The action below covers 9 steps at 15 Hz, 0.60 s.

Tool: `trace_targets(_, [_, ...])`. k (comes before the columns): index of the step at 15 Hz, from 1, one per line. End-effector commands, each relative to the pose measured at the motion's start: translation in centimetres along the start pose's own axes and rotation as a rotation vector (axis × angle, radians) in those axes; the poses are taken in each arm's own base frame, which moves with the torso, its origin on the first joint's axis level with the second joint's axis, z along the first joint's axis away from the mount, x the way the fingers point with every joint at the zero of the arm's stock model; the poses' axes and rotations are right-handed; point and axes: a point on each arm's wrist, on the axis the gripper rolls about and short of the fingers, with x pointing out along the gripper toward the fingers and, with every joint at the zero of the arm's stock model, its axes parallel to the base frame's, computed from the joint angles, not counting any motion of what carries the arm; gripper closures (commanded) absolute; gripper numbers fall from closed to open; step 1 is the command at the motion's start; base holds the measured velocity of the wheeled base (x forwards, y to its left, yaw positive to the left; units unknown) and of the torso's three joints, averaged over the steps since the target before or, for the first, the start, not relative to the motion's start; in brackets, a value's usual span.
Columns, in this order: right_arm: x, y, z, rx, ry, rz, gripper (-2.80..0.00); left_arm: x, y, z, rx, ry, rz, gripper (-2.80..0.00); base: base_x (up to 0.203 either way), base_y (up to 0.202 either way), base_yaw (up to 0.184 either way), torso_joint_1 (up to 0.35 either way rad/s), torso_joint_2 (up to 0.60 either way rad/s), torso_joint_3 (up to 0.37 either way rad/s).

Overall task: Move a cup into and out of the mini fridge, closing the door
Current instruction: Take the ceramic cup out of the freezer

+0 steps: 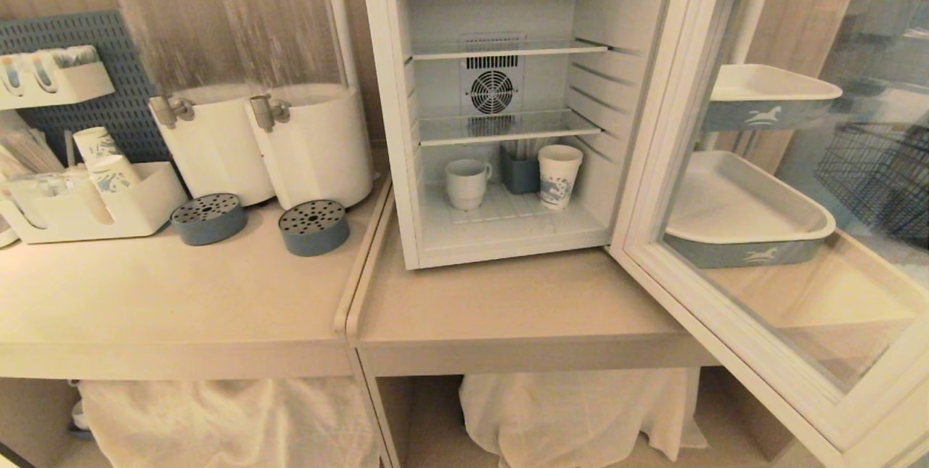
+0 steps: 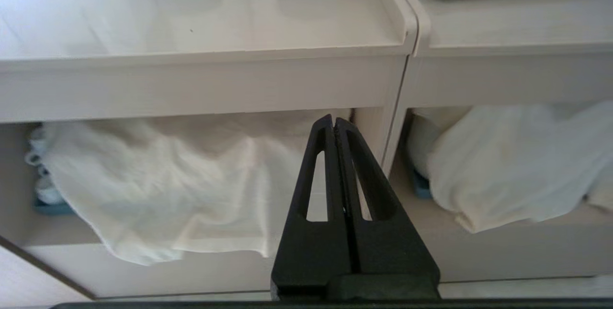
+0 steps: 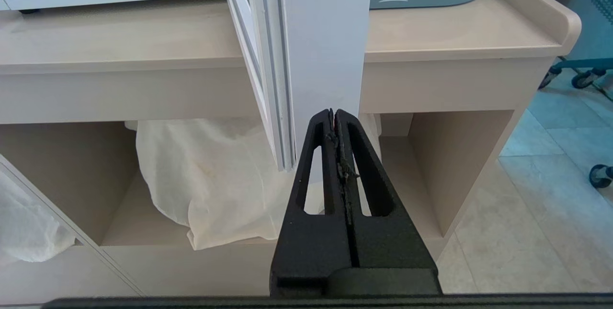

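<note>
**Cup in the fridge, door wide open, both arms low and empty**

On the far left of the counter point(image 1: 181, 308) stand two dispensers point(image 1: 254, 91) with blue drip cups in front of them, and left of those a tray of paper cups. None of this belongs to the job.

The left gripper point(image 2: 334, 124) is out of the head view. Its own camera shows it below counter level, facing the open shelf where a white cloth point(image 2: 158, 189) lies. Its fingers are pressed together with nothing between them.

At centre sits the fridge point(image 1: 388, 112), open. On its floor, under the two glass shelves, the cup point(image 1: 466, 183) stands upright at the left. A small blue holder point(image 1: 520, 172) is behind and to the right of it, and a printed paper cup point(image 1: 559, 175) is further right. The three stand close but apart.

To the right, the door point(image 1: 657, 163) swings out towards the near side, well clear of the fridge front. Two white trays show through its glass.

The right gripper point(image 3: 334, 113) is also below the counter, near the door's lower edge as its own camera shows it. It too is closed tight and holds nothing.

As I read it, the cup is inside, so the "in" half looks done or was never needed. Still to do: reach in, grip the cup, bring it out onto the counter and shut the door. No arm is near the cup yet.
</note>
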Motion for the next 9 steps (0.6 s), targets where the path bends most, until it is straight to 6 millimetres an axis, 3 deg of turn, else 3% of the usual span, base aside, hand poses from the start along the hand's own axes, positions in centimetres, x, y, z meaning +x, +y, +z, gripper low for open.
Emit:
trace_targets(1, [0.01,0.0,0.0,0.0,0.002,0.001,0.0,0.0,-0.01,-0.02,-0.003,0.001,-0.002,0.0,0.0,0.0,0.0,0.0,0.0,0.0])
trace_targets(6, [0.01,0.0,0.0,0.0,0.002,0.001,0.0,0.0,-0.02,0.0,-0.001,-0.001,-0.01,0.0,0.0,0.0,0.0,0.0,0.0,0.0])
trace_targets(9, [0.01,0.0,0.0,0.0,0.002,0.001,0.0,0.0,-0.02,0.01,-0.001,-0.003,-0.01,0.0,0.002,0.104,-0.009,-0.002,0.0,0.0])
